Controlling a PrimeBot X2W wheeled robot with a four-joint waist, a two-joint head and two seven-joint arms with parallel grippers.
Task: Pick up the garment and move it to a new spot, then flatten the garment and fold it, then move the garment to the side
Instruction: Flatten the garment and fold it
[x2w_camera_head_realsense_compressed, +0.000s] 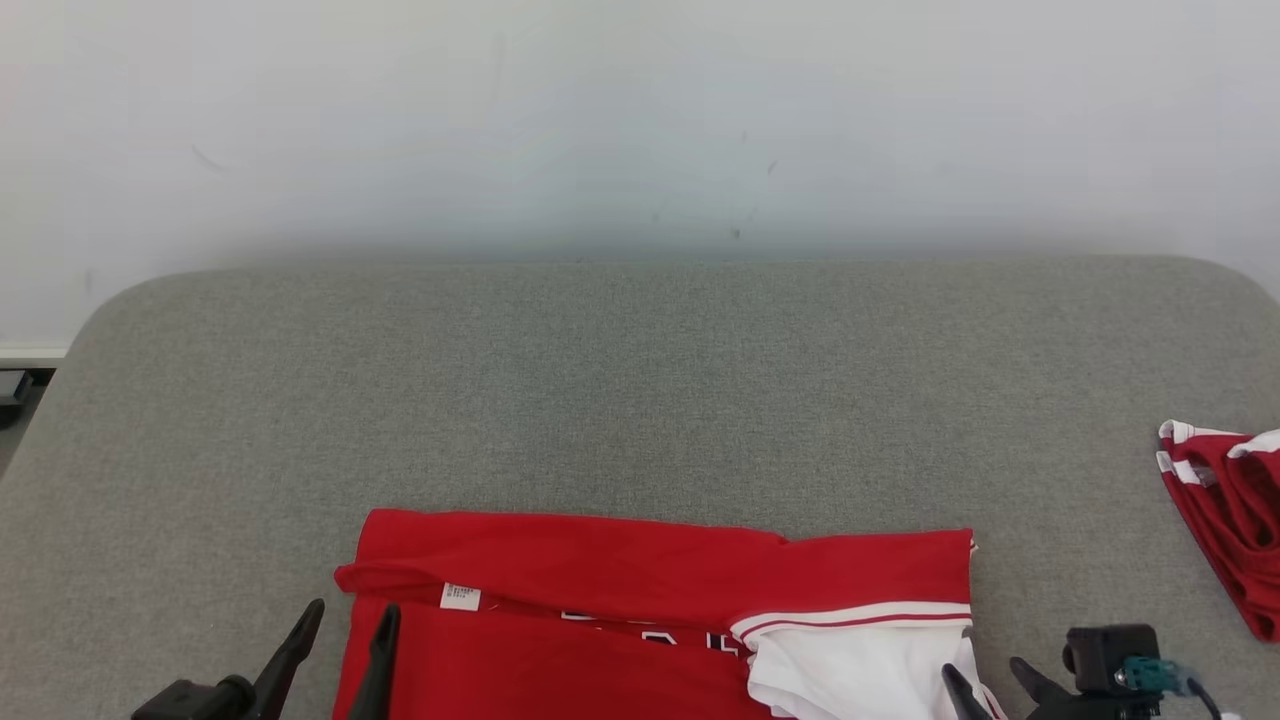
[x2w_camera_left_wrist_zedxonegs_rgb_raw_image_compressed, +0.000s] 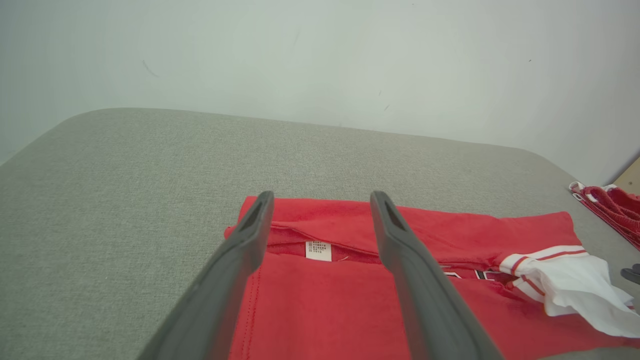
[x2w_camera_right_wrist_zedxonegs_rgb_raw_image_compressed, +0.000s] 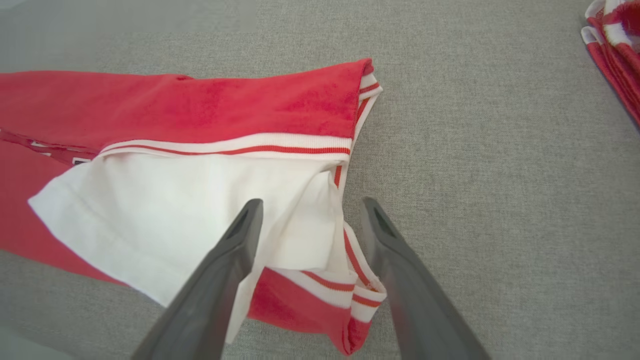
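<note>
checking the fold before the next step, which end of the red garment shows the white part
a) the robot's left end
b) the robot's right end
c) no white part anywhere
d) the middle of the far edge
b: the white part lies at the right end of the red garment, beside the right hand; the left end carries just a small label.

Left gripper (x2w_camera_left_wrist_zedxonegs_rgb_raw_image_compressed: 321, 198): fingers spread wide over the shirt's (x2w_camera_left_wrist_zedxonegs_rgb_raw_image_compressed: 350, 310) left end.
Shirt: red, folded, flat on grey surface (x2w_camera_left_wrist_zedxonegs_rgb_raw_image_compressed: 125, 200).
Tag (x2w_camera_left_wrist_zedxonegs_rgb_raw_image_compressed: 318, 250): white, between the fingers.
Sleeve (x2w_camera_left_wrist_zedxonegs_rgb_raw_image_compressed: 575, 287): white, at right.
</note>
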